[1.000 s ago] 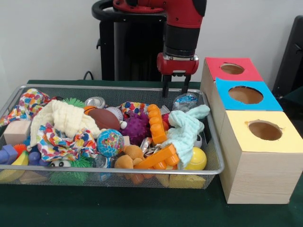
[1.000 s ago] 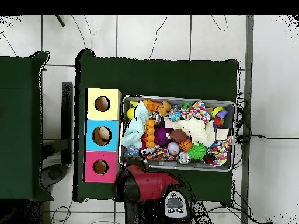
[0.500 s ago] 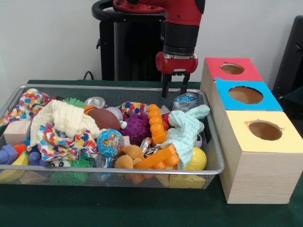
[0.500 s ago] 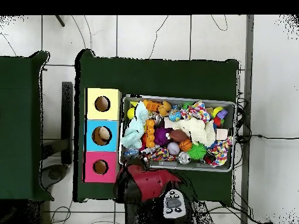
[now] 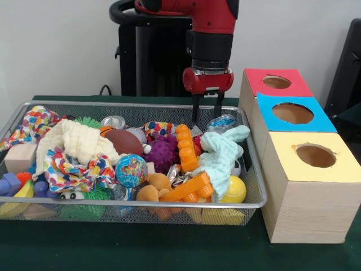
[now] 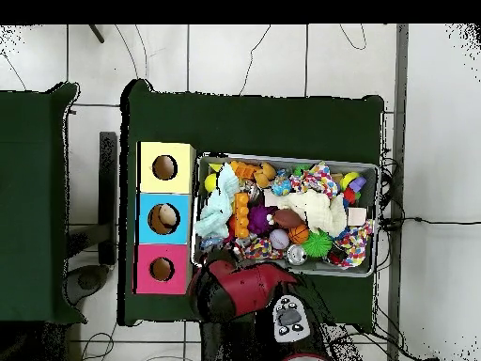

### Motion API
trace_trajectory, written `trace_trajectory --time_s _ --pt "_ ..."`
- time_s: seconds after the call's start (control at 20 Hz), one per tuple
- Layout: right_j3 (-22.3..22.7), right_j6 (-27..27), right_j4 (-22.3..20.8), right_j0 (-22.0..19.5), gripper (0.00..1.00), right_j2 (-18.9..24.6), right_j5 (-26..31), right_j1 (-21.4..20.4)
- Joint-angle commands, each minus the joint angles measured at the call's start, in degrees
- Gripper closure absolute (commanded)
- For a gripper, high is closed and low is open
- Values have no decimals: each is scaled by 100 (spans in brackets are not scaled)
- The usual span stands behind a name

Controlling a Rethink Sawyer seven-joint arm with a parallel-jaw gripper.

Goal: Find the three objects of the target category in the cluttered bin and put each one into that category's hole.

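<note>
A wire mesh bin [image 5: 141, 104] is piled with toys: a mint cloth [image 5: 223, 155], orange blocks [image 5: 186, 147], a purple spiky ball [image 5: 163, 152], a brown football [image 5: 125, 141], a globe ball [image 5: 131, 170] and a yellow ball [image 5: 234, 190]. My gripper [image 5: 206, 116] hangs open over the bin's back right corner, just left of a clear blue packet [image 5: 221, 120], holding nothing. Beside the bin stand three boxes with a red hole [image 5: 276, 82], a blue hole [image 5: 292, 113] and a yellow hole [image 5: 316, 155]. In the overhead view the arm [image 6: 240, 287] hides the gripper.
A cream cloth [image 5: 76, 141], a spotted cloth [image 5: 70, 172] and a silver can [image 5: 114, 122] fill the bin's left half. From above, the blue box's hole [image 6: 164, 218] shows something pale inside. A dark green cloth [image 5: 169, 248] covers the table.
The gripper has shifted slightly at the same height over the bin's back right corner. In the overhead view the arm has swung further over the bin's edge.
</note>
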Motion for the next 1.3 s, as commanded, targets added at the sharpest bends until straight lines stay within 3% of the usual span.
trace_trajectory --time_s 0.05,0.75,1.3 --pt "-768 -326 -615 -233 0 923 729 279" --pt "-973 -225 -1232 -16 0 850 938 202" --pt "-1363 -79 -1767 756 0 155 980 73"
